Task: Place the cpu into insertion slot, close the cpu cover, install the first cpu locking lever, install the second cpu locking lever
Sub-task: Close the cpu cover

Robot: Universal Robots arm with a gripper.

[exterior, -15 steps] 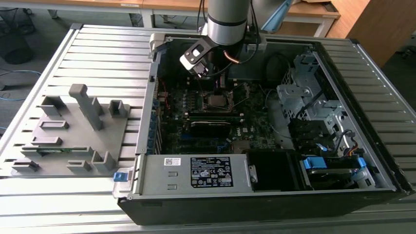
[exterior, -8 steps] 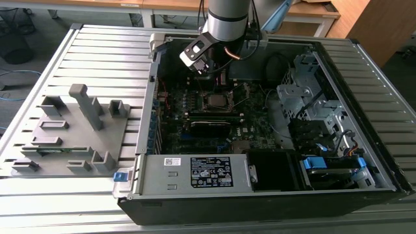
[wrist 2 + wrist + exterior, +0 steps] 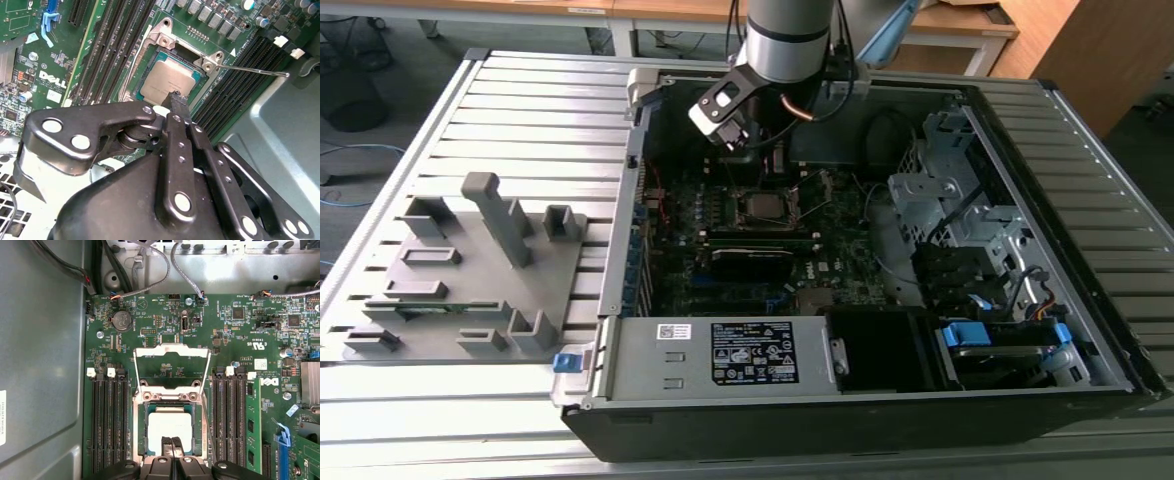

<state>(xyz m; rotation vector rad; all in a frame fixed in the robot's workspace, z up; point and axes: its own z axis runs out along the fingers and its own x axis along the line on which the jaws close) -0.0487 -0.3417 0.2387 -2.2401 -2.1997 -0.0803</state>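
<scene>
The cpu [image 3: 170, 424], a silvery square chip, lies flat in the insertion slot [image 3: 198, 426] on the green board, and it shows too in the second wrist view [image 3: 165, 80]. The cpu cover [image 3: 172, 351], a thin metal frame with a window, is swung open and stands tilted up beyond the socket. My gripper [image 3: 171, 444] is shut with nothing between its fingers. Its tips hover just over the cpu's near edge [image 3: 176, 101]. A thin wire locking lever [image 3: 255, 71] sticks out free beside the socket. In the exterior view my gripper [image 3: 744, 140] hangs inside the case above the socket [image 3: 765, 208].
Long black memory slots [image 3: 107, 420] flank the socket on both sides, one holding a green module [image 3: 254, 425]. Cables [image 3: 150, 277] run along the case wall past the board. In the exterior view a grey fixture [image 3: 467, 270] sits left of the case, and a drive cage [image 3: 961, 200] on the right.
</scene>
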